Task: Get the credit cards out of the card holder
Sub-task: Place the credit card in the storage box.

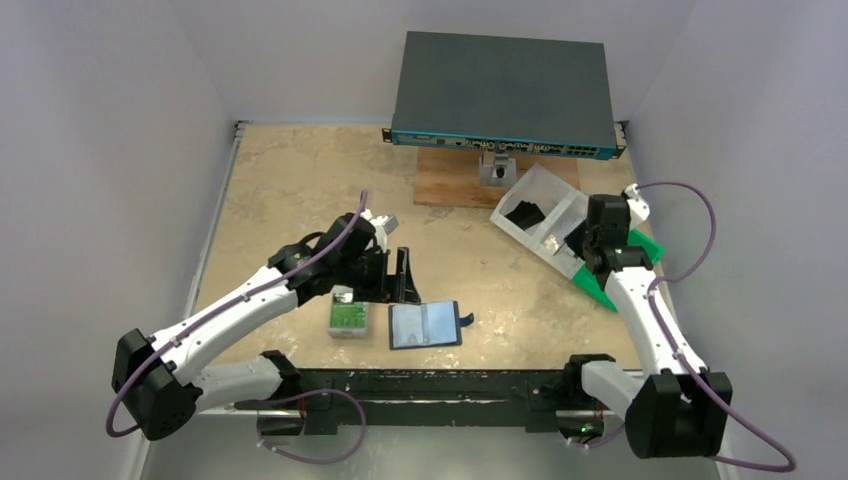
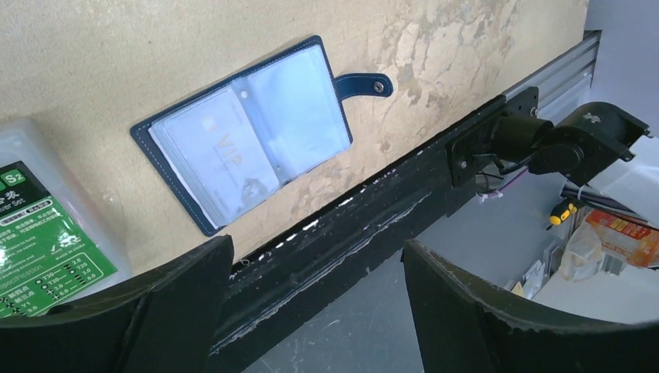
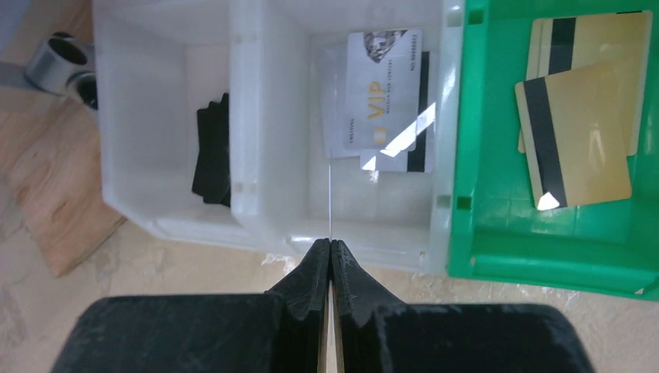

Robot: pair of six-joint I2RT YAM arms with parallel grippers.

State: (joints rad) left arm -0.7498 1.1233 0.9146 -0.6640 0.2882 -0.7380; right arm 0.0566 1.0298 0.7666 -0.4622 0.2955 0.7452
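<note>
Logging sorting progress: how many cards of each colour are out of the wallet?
Gold rectangular cards with dark stripe, in green plastic tray: 2
Silver-white cards, in clear plastic bin: 3
Thin card held edge-on by right gripper, colour unclear: 1
Total: at least 8, with the black cards in the white bin

We hold our left arm bent toward the middle, the left gripper with its fingers spread wide. Our right arm stretches far on the right side, the right gripper pinching a credit card edge-on.
</note>
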